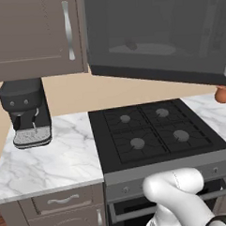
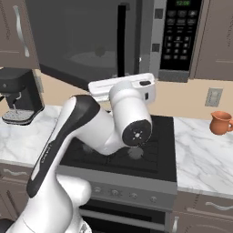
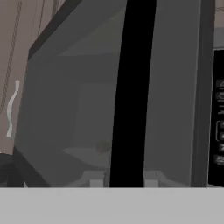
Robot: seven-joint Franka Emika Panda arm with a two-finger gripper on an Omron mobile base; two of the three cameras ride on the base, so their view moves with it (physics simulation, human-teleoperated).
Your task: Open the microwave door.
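The microwave door (image 2: pixel 77 41) stands swung out toward me over the stove top (image 1: pixel 151 131), its black handle edge (image 3: pixel 131 92) right in front of my fingers, so the way straight ahead is blocked. To its right a narrow gap shows between the door's edge and the black button panel (image 2: pixel 179 32). Left, the brown cabinet door (image 1: pixel 33 34) and the coffee machine (image 1: pixel 25 112) close that side, while the marble counter (image 1: pixel 51 160) and the burners below lie open.
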